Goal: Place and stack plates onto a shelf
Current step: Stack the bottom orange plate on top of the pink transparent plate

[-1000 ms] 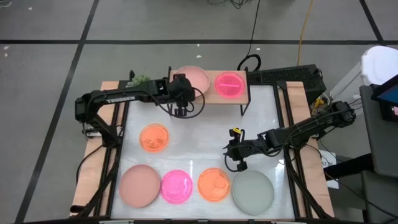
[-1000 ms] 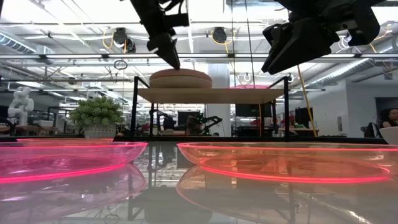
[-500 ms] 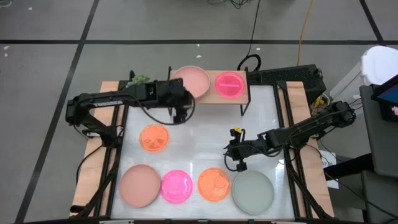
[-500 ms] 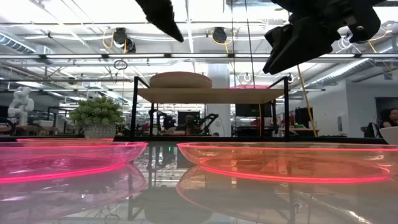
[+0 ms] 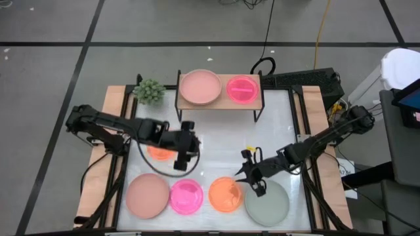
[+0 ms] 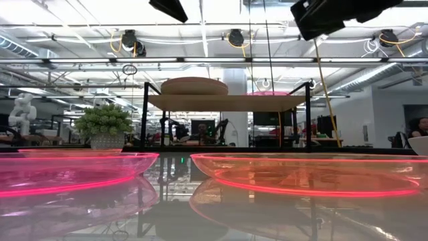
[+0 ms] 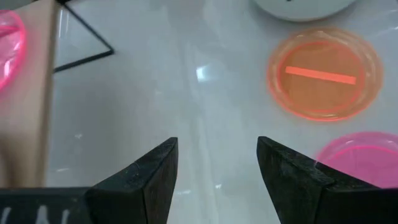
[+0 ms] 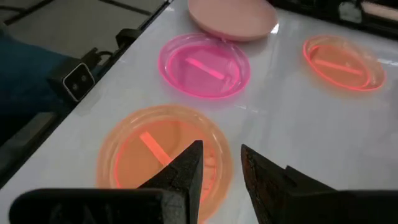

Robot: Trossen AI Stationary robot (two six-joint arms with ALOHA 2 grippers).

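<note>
A dusty pink plate (image 5: pixel 201 87) and a translucent magenta plate (image 5: pixel 243 88) are seen on the light-wood shelf (image 5: pixel 260 92). On the glossy white desk (image 5: pixel 275 128), a pink plate (image 5: pixel 147 195), a magenta plate (image 5: pixel 186 196), an orange plate (image 5: pixel 225 195) and a grey-green plate (image 5: pixel 268 202) are lined up. Both pincers are dark.

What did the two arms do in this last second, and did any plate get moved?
The left gripper drew back from the shelf to mid-table, open and empty. The right gripper slid toward the front orange plate, slightly open. No plate moved; the pink plate stayed on the shelf.
</note>
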